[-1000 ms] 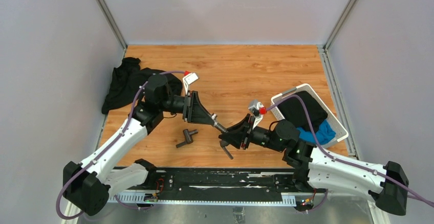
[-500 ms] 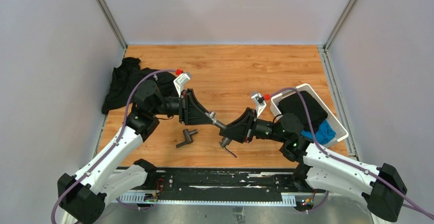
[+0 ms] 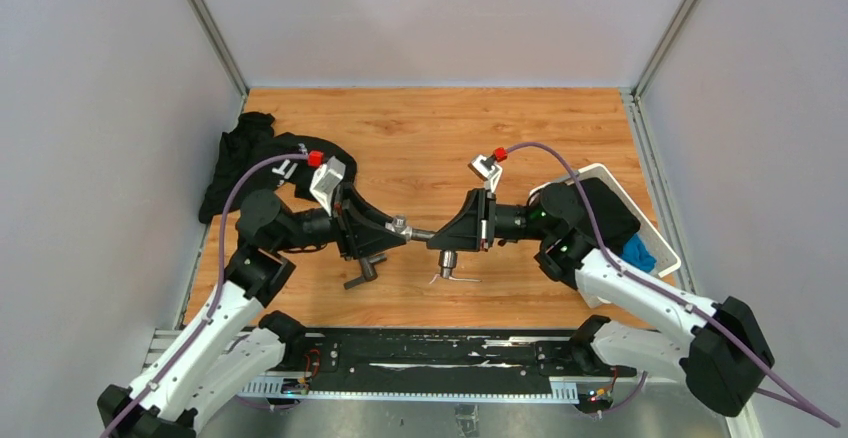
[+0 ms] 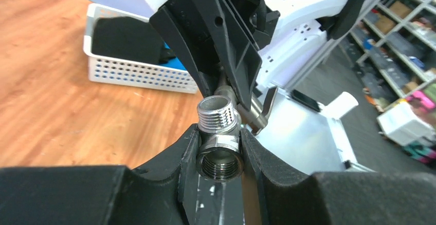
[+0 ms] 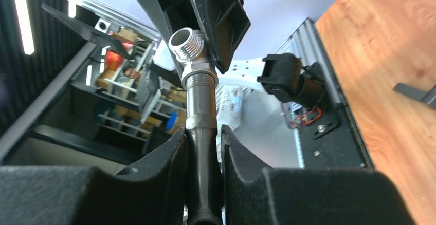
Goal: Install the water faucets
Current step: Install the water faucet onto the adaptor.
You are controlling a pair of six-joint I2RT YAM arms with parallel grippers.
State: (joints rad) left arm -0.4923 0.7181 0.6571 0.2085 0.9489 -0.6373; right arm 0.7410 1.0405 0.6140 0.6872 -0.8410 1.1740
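Midpoint of assembly, seemingly: clamping the tee fitting (image 4: 219,140) in the left end effector (image 3: 398,226) and the faucet body (image 5: 200,109) in the right end effector (image 3: 440,241), bringing them end to end above the counter (image 3: 520,138). Leaving one L-shaped faucet piece (image 3: 365,270) lying below, unjoined. Reaching both arms inward, wrists facing.

The left claw (image 3: 398,229) partly hides the loose faucet piece (image 3: 357,280) lying beneath it.

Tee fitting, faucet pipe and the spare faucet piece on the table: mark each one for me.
tee fitting (image 4: 219,143): left wrist view, on its hex middle.
faucet pipe (image 5: 199,104): right wrist view, on the silver stem above the dark section.
spare faucet piece (image 3: 357,279): top external view, on its dark stub.
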